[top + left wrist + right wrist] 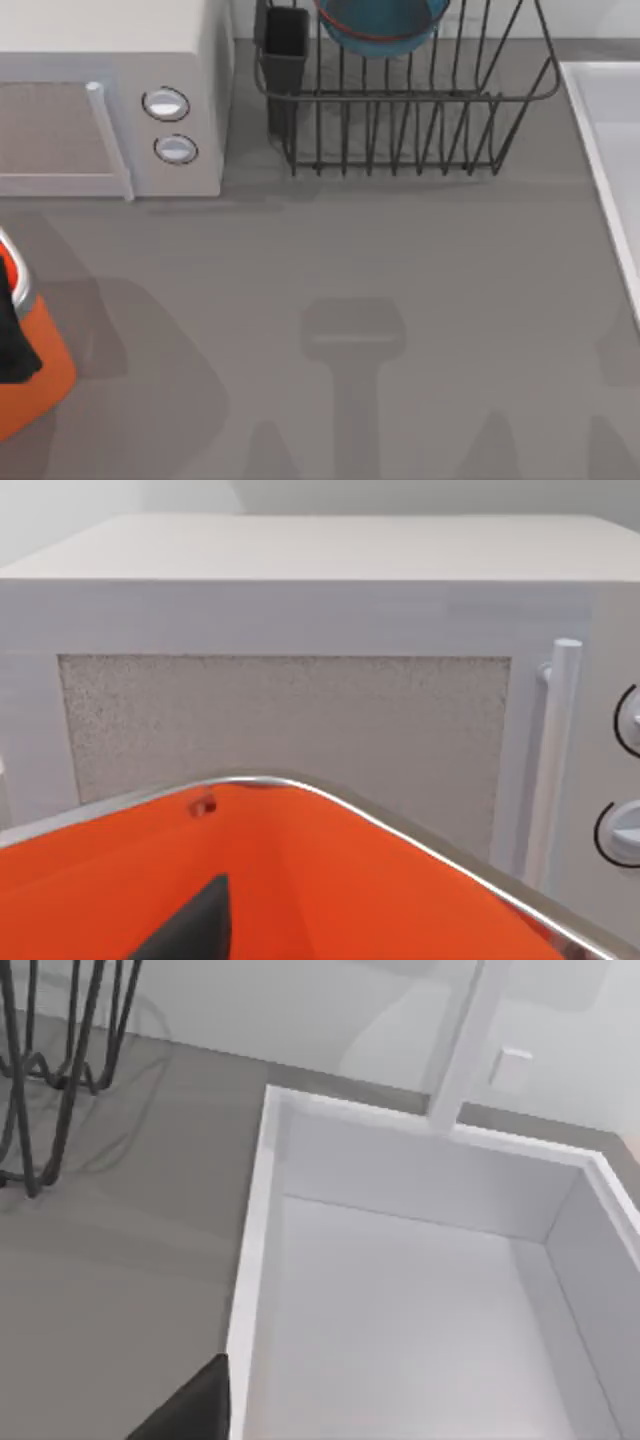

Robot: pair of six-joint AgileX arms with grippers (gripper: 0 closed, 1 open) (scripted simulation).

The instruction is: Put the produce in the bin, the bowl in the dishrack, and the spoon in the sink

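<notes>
Resting bowl (380, 25) in dishrack (420, 120) | left fingers (195, 930) over bin (330, 880), right over sink (420, 1300); spread indiscernible

Orange bin (300, 880) before white microwave (300, 600)

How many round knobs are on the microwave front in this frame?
2. In the top view, the upper knob sits directly above the lower knob, right of the door handle on the microwave. None seem hidden.
</notes>
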